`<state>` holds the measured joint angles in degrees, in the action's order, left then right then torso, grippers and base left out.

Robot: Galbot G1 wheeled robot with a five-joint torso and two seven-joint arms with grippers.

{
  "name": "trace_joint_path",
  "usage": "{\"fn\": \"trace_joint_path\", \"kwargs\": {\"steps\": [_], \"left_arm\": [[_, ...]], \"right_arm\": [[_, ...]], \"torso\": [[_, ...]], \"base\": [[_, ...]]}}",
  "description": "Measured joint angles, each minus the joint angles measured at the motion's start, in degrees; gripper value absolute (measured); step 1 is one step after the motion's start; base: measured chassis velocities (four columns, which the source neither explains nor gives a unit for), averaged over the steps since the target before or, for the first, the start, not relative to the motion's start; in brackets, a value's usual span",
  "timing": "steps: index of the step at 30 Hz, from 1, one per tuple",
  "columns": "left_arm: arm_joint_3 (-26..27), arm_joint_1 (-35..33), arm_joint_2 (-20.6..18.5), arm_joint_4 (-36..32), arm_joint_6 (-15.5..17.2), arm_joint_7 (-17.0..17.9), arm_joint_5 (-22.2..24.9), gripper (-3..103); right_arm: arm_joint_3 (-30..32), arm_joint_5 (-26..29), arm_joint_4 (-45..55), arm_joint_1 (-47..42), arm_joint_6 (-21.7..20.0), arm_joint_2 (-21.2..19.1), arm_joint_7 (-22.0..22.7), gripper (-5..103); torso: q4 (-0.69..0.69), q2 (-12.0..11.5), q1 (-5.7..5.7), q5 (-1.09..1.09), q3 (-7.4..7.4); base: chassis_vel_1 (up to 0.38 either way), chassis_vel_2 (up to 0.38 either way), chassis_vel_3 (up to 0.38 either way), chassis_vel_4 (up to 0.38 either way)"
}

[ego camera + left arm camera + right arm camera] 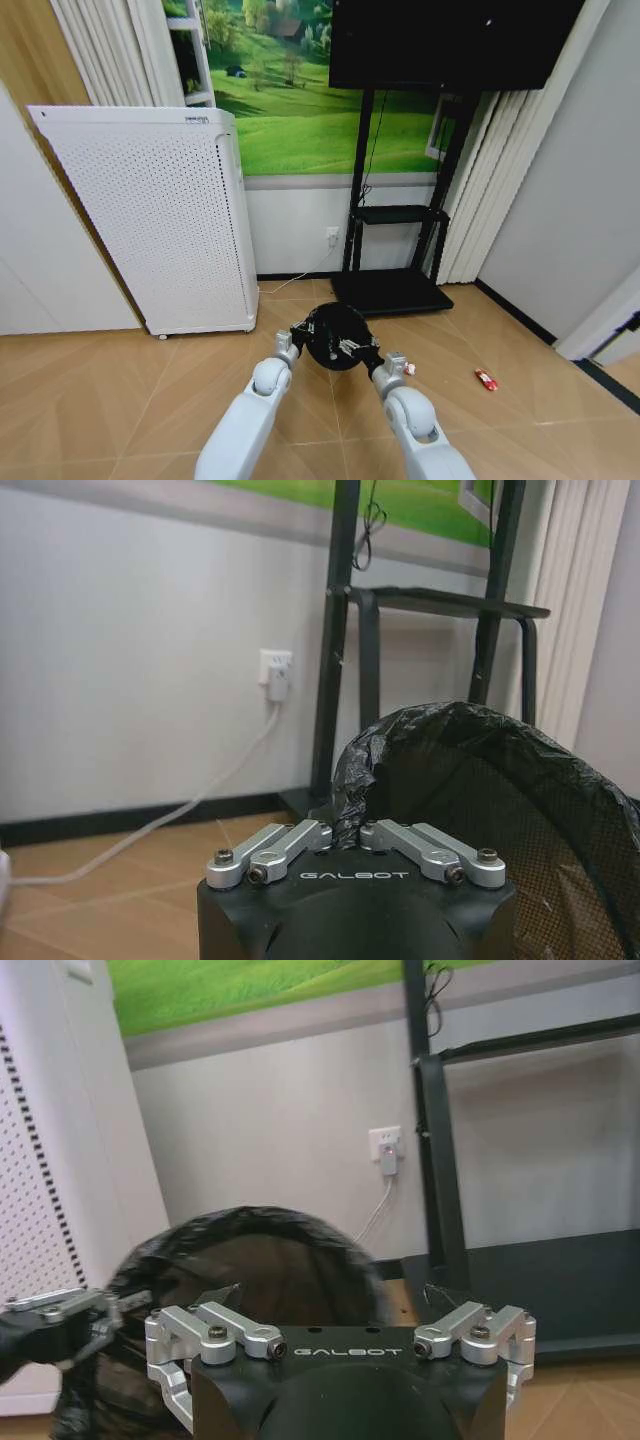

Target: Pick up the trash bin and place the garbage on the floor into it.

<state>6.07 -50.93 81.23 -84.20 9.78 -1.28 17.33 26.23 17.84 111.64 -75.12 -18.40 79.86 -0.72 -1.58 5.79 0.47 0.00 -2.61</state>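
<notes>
bin (520,810) is black wire mesh with a crinkly glossy plastic liner, floor (120,400) is smooth tan wood

Home living rm: TV on stand (455,45), parquet floor (120,390) (herringbone), meadow mural (290,110), curtains.

surface: the floor (120,390), tan herringbone wood, lower half of frame | lower right: small red packet (486,379) lying flat | just right of centre: a white-red scrap (409,369) | left: white perforated cabinet (160,220) standing | centre back: black TV stand base (392,291) | right edge: dark strip (515,312) along the wall
</notes>
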Motion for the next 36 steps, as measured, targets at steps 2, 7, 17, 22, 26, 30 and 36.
{"fn": "trace_joint_path", "kwargs": {"steps": [2, 7, 17, 22, 26, 30, 36], "left_arm": [[0.46, 0.72, -1.32, -0.72, -0.01, 0.08, 0.27, 7], [2.91, 1.31, -5.02, -4.02, 0.46, 0.36, 2.02, 7], [2.89, 4.05, -10.41, -7.56, 1.50, 0.50, 5.06, 7], [2.82, 4.21, -11.94, -8.86, 1.86, 0.51, 6.36, 7], [3.03, 3.85, -12.26, -9.16, 1.87, 0.45, 6.49, 7], [3.15, 3.51, -12.33, -9.43, 1.90, 0.36, 6.58, 7], [3.27, 2.25, -11.89, -9.92, 1.90, 0.33, 6.51, 7]], "right_arm": [[1.35, 0.51, 2.14, -2.05, -0.26, -0.19, 0.35, 100], [2.84, -2.18, 0.32, -5.62, 2.58, 0.34, 1.49, 100], [1.90, -5.81, -11.14, -2.98, 4.31, 1.65, 1.92, 100], [1.76, -5.85, -12.74, -1.92, 4.01, 1.86, 2.13, 100], [1.81, -5.82, -12.45, -1.96, 3.47, 1.82, 2.13, 100], [1.95, -5.59, -12.23, -2.03, 3.25, 1.76, 2.05, 100], [2.13, -5.77, -11.82, -2.43, 3.01, 1.83, 0.90, 100]], "torso": [[-0.01, 0.00, 0.00, -0.01, 0.00], [-0.01, 0.00, 0.00, -0.01, 0.00], [-0.02, 0.00, 0.00, 0.00, 0.00], [0.00, 0.00, 0.00, -0.01, 0.00], [0.00, 0.00, 0.00, 0.00, 0.00], [-0.01, 0.00, 0.00, 0.00, 0.00], [0.00, 0.00, 0.00, 0.00, 0.00]], "base": [[0.000, 0.000, 0.000, 0.000], [0.000, 0.000, 0.000, 0.000], [0.000, 0.000, 0.000, 0.000], [0.000, 0.000, 0.000, 0.000], [0.000, 0.000, 0.000, 0.000], [0.000, 0.000, 0.000, 0.000], [-0.052, -0.049, 0.036, 0.053]]}}
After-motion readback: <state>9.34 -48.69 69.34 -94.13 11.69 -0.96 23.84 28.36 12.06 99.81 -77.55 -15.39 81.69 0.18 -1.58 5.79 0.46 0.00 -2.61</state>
